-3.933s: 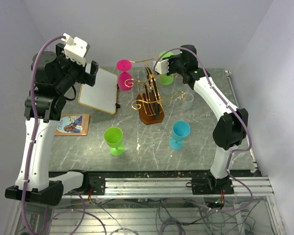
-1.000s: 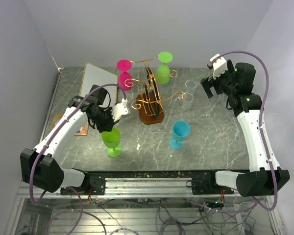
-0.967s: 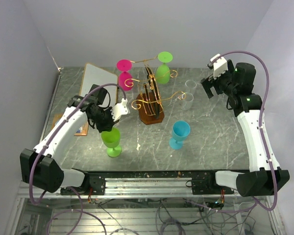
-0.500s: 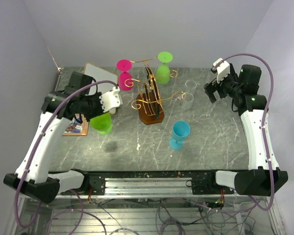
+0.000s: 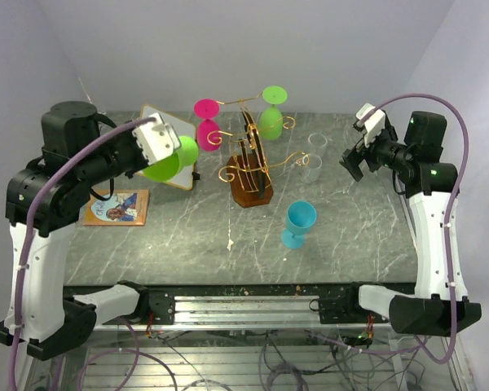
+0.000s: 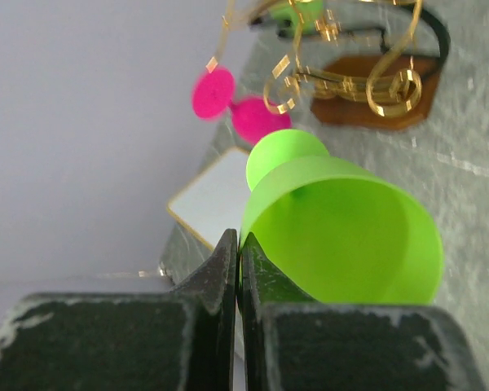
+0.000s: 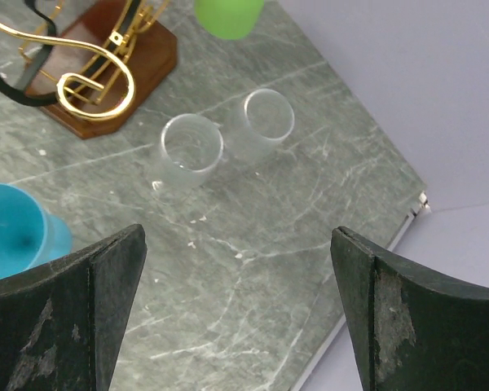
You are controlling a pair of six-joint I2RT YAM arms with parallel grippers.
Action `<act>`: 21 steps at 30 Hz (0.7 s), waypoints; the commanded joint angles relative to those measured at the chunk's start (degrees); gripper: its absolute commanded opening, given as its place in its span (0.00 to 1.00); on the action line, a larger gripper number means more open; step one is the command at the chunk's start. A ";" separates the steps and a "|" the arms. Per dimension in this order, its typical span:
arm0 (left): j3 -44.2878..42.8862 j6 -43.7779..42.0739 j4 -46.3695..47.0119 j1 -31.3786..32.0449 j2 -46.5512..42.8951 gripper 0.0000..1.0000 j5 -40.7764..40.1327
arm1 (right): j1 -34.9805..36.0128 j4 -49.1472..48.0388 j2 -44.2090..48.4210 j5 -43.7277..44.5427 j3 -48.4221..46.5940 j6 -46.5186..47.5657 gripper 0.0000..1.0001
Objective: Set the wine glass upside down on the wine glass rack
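Note:
My left gripper (image 5: 165, 149) is raised over the table's left side, shut on the rim of a lime-green wine glass (image 5: 173, 160). In the left wrist view my fingers (image 6: 238, 244) pinch the glass (image 6: 342, 236) by its wall, and it lies tilted with its foot toward the rack. The gold wire wine glass rack (image 5: 249, 159) stands mid-table on a brown base, right of the held glass. A pink glass (image 5: 206, 122) and another green glass (image 5: 270, 114) hang upside down on it. My right gripper (image 5: 356, 157) hovers open and empty at the right, (image 7: 236, 244) above bare table.
A blue glass (image 5: 297, 224) stands upright in front of the rack. Two clear tumblers (image 7: 191, 147) (image 7: 265, 122) sit right of the rack. A white board (image 5: 182, 173) lies at the back left, and a picture booklet (image 5: 114, 206) lies near the left edge.
My left arm has lifted the green glass off the table, carried it up and back to the left, and tilted it. The right arm moved well to the right and toward the front, and its gripper opened.

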State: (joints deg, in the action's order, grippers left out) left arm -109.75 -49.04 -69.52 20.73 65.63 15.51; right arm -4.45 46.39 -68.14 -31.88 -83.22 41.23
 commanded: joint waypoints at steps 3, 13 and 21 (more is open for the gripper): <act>-6.95 15.17 12.91 0.27 3.37 0.07 9.62 | -0.39 3.31 1.36 -7.74 -3.04 -1.78 0.95; -11.04 44.14 33.52 0.27 11.76 0.07 15.11 | -0.40 -13.03 -3.25 -22.41 -8.94 -28.13 0.90; -10.54 57.48 42.66 0.27 17.16 0.07 17.33 | 2.03 -39.76 -7.89 -27.80 -9.50 -60.23 0.82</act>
State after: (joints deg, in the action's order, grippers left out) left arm -120.16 -1.85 -35.79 20.73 81.73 30.20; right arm -4.25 22.79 -74.61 -55.18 -92.14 0.47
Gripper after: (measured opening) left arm 0.076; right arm 0.832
